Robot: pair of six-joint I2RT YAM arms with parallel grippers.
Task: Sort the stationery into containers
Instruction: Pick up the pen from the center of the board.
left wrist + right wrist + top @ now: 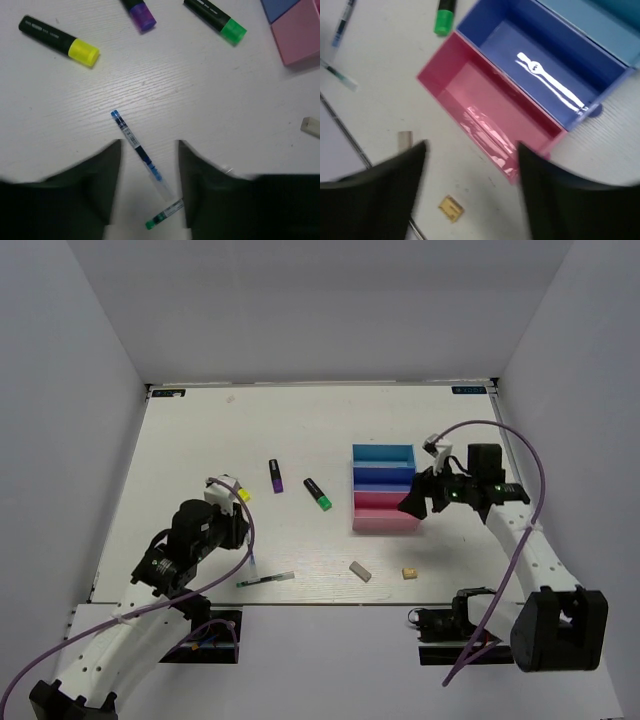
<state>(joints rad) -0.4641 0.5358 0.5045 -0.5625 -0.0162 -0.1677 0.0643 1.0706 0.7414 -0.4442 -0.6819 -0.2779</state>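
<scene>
Three joined trays stand right of centre and look empty: light blue [382, 453], dark blue [383, 477], pink [385, 508]. Purple [276, 476] and green [318, 494] highlighters lie left of them. A yellow highlighter [57, 40] lies by my left wrist. My left gripper [149, 150] is open and well above a blue pen [136, 147], which shows between the fingers; a green-tipped pen [165, 215] crosses its lower end. My right gripper [472, 150] is open and empty, above the pink tray's [435, 75] near corner. A tan eraser [451, 207] and a grey eraser [405, 141] lie below it.
The table's front edge runs just in front of the erasers [360, 571]. White walls enclose the table on three sides. A purple cable loops over each arm.
</scene>
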